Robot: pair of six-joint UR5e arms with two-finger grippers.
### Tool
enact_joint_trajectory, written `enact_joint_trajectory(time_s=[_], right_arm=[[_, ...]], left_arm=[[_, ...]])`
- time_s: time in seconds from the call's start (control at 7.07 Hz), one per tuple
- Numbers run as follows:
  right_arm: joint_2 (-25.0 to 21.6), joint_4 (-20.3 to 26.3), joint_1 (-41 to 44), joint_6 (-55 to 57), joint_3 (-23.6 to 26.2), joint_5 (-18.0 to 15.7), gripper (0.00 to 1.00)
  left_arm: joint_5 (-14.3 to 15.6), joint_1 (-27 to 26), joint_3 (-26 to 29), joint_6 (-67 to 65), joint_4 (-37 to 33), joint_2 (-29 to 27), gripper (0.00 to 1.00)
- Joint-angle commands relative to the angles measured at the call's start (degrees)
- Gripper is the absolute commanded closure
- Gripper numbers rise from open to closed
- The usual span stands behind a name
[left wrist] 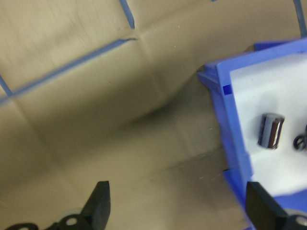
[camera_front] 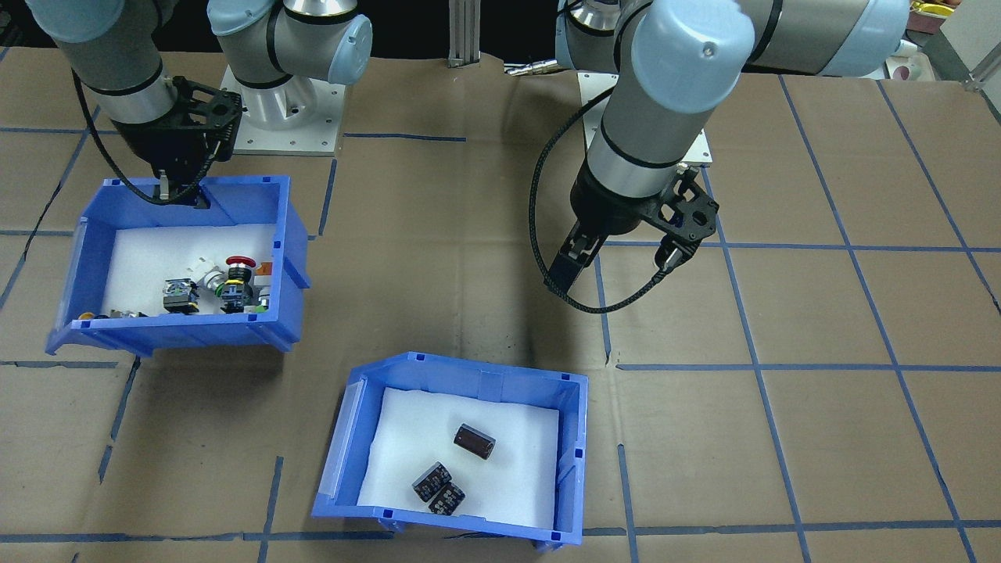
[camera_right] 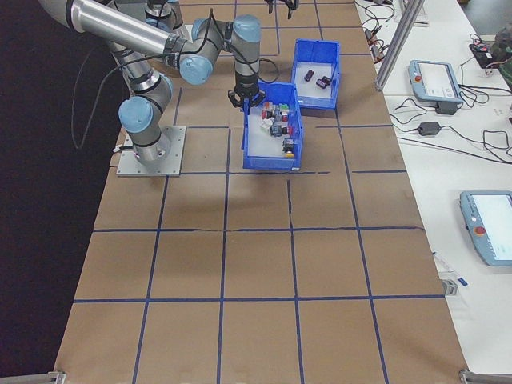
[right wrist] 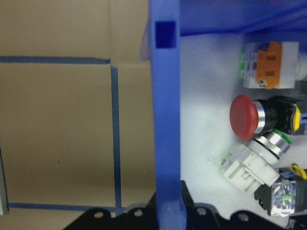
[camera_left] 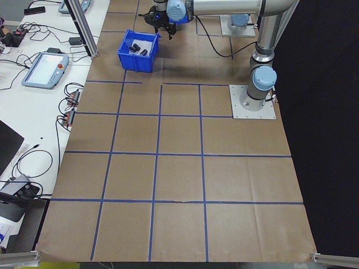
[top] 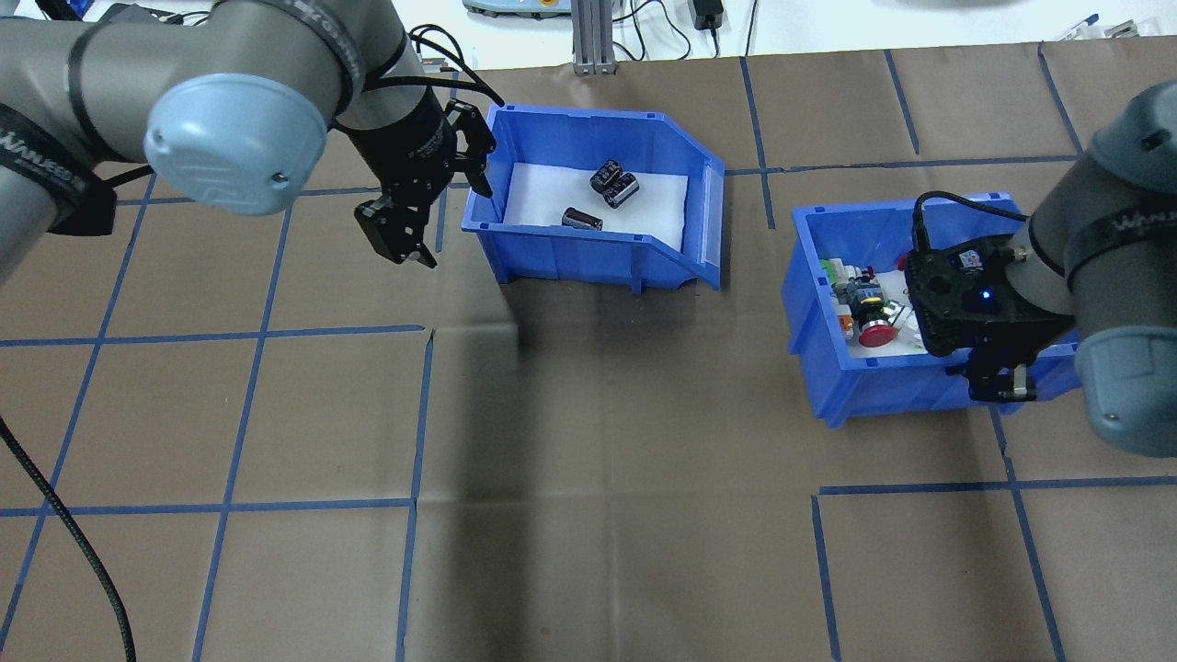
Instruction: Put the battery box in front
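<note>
left tool (top: 405, 241) open beside battery box (top: 588, 248)

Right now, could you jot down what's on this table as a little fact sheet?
battery box: blue bin, three black batteries inside
second bin: blue, holds coloured push-buttons
left hand: open, empty, beside the battery box, not touching
right hand: shut on the second bin's near wall
table: brown paper, blue tape grid
</note>
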Motion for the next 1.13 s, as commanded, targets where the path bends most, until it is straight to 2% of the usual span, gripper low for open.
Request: enact_joint_trajectory(time_s=[0.0,0.28,0.57,0.85,0.99], right_arm=[[-0.39,-0.03,11.65,13.23,1.72,-0.41,0.96],[-0.57,-1.60,16.52,20.30,3.91,-0.42,0.96],[-0.05,-1.70,25.98,30.04,4.01,-0.50,0.96],[0.83,-2.83,32.85,36.65,4.01,-0.33,0.95],[3.01,-7.02,36.36,37.81,3.92,-0.24,0.95]], left_arm=[[0.96,3.32,-0.87,31.25,-4.95,7.03,0.02],[1.13,10.18,-0.88,49.32,-9.70,9.43,0.01],[10.32,10.03,-2.45,53.61,-10.25,13.46,0.01],[9.93,10.03,-4.48,53.70,-10.07,14.71,0.01],[9.93,10.03,-4.66,53.70,-10.16,14.80,0.01]])
